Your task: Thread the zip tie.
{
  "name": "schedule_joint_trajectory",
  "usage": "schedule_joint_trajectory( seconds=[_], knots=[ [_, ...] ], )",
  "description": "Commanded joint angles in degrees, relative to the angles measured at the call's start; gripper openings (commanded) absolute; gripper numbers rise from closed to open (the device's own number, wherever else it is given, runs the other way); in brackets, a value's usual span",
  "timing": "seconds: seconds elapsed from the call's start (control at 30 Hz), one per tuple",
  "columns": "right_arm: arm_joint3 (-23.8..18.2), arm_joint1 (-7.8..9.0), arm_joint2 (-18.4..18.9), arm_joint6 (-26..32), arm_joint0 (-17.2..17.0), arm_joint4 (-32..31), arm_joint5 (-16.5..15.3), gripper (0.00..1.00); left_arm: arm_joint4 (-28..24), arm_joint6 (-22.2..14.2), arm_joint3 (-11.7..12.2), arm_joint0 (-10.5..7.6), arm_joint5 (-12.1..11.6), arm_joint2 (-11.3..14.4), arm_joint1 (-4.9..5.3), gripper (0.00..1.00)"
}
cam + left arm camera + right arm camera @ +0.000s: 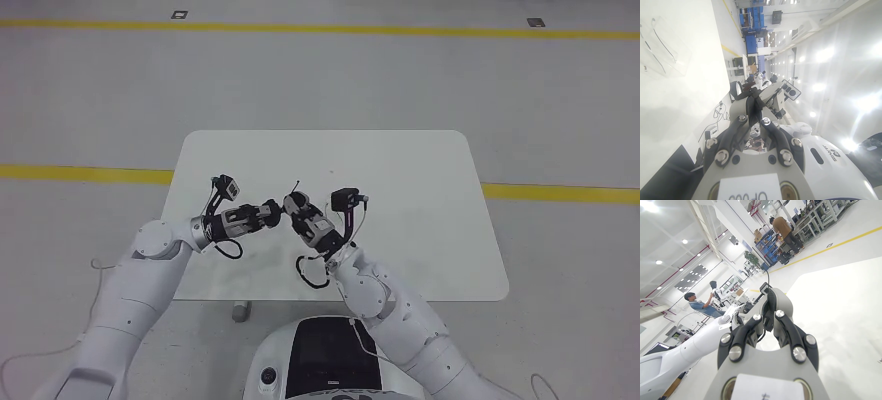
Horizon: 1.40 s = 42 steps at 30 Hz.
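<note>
White table (420,170) sits mid-frame in top view on grey floor (100,90). Left gripper (270,213) & right gripper (297,207) meet above its left-centre, tips nearly touching, prob. so one end can be fed to the other. Right one is clamped narrow on black zip tie (768,281); the free tail pokes toward top of frame in right wrist view, likely left exposed for feeding. Left one's jaws are drawn narrow too. Sth dark sits at its tips, maybe tie's head held as target, can't confirm. Clear plastic sleeve (660,47) w/ thin dark strips lies on table, upper left of left wrist view.
</note>
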Motion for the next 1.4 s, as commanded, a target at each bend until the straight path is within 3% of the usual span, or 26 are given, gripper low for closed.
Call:
schedule_joint_trajectory(
  seconds=[0.0, 0.57, 1.37],
  knots=[
    [0.0, 0.02, 0.0, 0.1, 0.0, 0.0, -0.1, 0.00, -0.1, 0.0, 0.1, -0.05, 0.0, 0.1, 0.00, 0.00],
    [-0.4, 0.02, 0.6, -1.4, -0.4, -1.8, 2.0, 0.00, -0.2, 0.0, 0.2, -0.32, 0.0, 0.3, 0.07, 0.00],
    [0.7, -0.24, 0.4, -1.1, 0.1, -1.7, 2.2, 0.00, -0.2, 0.2, -0.1, -0.27, 0.0, 0.6, 0.17, 0.00]
  ],
)
